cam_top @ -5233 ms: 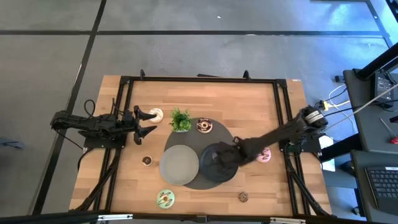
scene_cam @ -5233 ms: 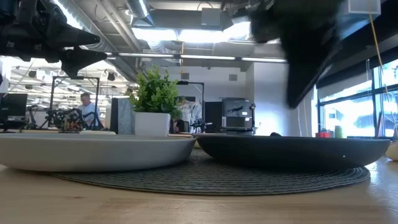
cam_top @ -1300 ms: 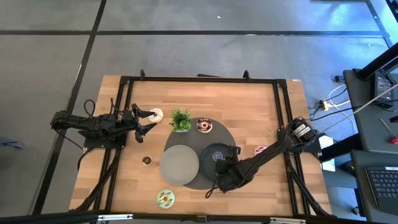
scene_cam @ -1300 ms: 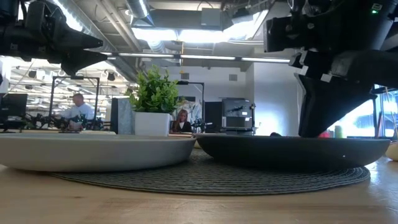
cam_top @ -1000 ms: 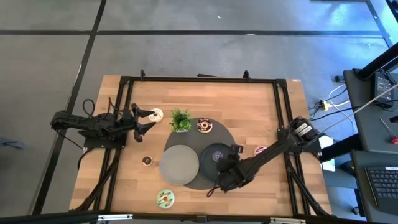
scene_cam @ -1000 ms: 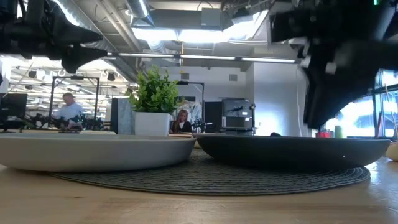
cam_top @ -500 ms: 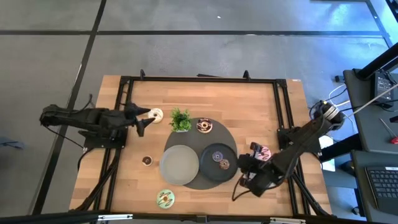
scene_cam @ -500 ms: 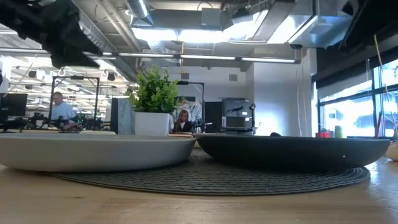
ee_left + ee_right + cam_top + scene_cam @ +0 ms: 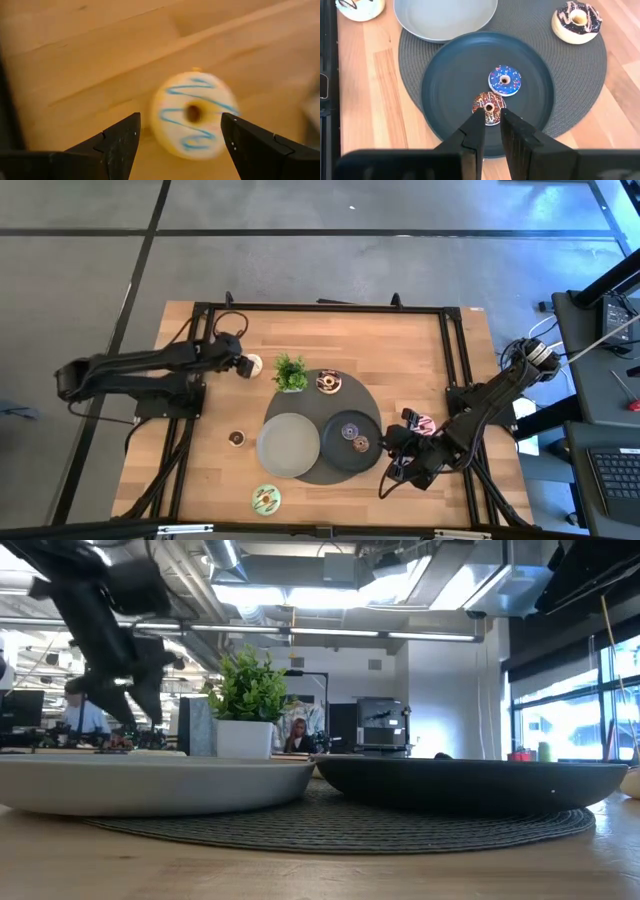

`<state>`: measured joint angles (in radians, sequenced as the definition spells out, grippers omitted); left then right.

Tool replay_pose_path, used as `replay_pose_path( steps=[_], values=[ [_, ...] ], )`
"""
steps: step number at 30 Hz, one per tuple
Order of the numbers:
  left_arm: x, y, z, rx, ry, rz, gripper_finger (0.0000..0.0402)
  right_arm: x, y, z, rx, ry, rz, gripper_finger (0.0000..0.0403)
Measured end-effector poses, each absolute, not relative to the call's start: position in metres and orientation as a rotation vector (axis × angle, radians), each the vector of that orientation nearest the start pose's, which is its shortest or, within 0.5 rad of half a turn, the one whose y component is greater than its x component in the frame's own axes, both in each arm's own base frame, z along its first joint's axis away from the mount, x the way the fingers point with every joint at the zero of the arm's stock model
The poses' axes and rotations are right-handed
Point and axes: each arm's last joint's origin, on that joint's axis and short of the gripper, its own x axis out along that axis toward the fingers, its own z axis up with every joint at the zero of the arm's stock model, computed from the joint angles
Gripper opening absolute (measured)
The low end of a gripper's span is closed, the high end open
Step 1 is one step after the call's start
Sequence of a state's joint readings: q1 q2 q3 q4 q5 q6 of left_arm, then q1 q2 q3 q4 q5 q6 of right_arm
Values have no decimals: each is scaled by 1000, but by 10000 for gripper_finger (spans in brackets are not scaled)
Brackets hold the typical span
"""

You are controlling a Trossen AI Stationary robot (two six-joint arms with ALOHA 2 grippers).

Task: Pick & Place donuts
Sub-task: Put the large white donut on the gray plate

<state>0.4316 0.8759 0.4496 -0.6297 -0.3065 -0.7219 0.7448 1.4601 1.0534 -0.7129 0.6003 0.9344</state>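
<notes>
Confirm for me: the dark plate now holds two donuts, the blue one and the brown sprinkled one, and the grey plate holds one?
Not quite. The grey plate is bare, as the right wrist view shows. The rest holds: the dark plate carries the blue donut and the brown sprinkled donut.

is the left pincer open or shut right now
Open: in the left wrist view, the left pincer has its fingers spread wide either side of the white donut.
</notes>
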Motion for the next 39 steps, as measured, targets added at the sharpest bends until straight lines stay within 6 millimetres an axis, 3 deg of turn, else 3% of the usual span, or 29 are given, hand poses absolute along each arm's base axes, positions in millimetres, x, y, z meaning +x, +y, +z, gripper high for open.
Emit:
replay_pose_path(
  steps=[5, 12, 28, 39],
  values=[
    [132, 83, 164, -746, 851, 1082, 269, 217, 177, 242, 176, 824, -274, 63],
    [138, 86, 152, -746, 924, 1100, 269, 217, 177, 242, 175, 825, -273, 63],
    [143, 89, 149, -736, 918, 1086, 268, 216, 177, 241, 170, 829, -273, 63],
    [144, 88, 148, -760, 934, 1036, 193, 216, 177, 241, 169, 829, -273, 63]
  ],
)
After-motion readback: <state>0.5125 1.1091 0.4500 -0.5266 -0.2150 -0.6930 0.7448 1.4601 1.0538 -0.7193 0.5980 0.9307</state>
